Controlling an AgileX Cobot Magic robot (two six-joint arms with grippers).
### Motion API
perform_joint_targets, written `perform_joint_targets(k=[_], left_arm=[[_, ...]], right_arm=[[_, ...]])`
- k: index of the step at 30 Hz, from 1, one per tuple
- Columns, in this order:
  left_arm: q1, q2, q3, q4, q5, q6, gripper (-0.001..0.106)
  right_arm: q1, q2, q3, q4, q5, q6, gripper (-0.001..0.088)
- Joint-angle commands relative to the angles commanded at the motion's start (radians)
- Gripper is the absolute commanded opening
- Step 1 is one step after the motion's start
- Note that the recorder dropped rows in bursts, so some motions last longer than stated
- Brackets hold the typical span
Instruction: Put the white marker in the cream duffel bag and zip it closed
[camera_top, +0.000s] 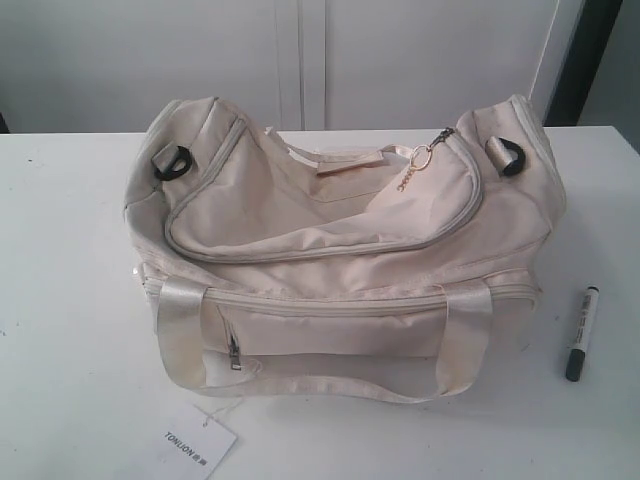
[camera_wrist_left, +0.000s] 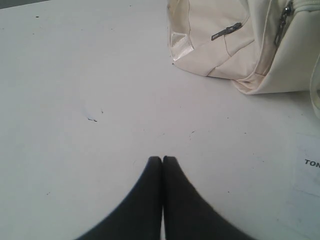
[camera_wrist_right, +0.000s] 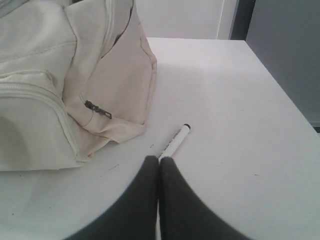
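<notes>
While the left gripper (camera_wrist_left: 162, 158) and right gripper (camera_wrist_right: 160, 158) sit clenched and empty, the marker (camera_wrist_right: 175, 141) lies on the table (camera_top: 80, 300) beside the bag (camera_top: 340, 230), just ahead of the right one, pointing away lengthwise.

Table (camera_top: 60, 300): one, white, flat matte top, filling the near and middle ground from the left side to the right, its far edge running straight below the wall; the surface carries a small dark scuff (camera_wrist_left: 91, 119) and a few faint scattered specks. Wall panels (camera_top: 150, 50): white, plain, standing behind the table's far edge, divided by narrow vertical seams (camera_top: 300, 50) near the middle. Dark upright strip (camera_top: 590, 60): one, at the far right, slightly slanted, with a grey surface (camera_top: 625, 70) just beside it on its right.
</notes>
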Motion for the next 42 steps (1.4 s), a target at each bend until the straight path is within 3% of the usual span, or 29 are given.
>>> perform_joint_targets(k=[13,42], left_arm=[[0.000,0.000,0.000,0.000,0.000,0.000,0.000],[0.000,0.000,0.000,0.000,0.000,0.000,0.000]], right_arm=[[0.000,0.000,-0.098,0.000,-0.005,0.000,0.0000],[0.000,0.000,-0.100,0.000,-0.011,0.000,0.0000]])
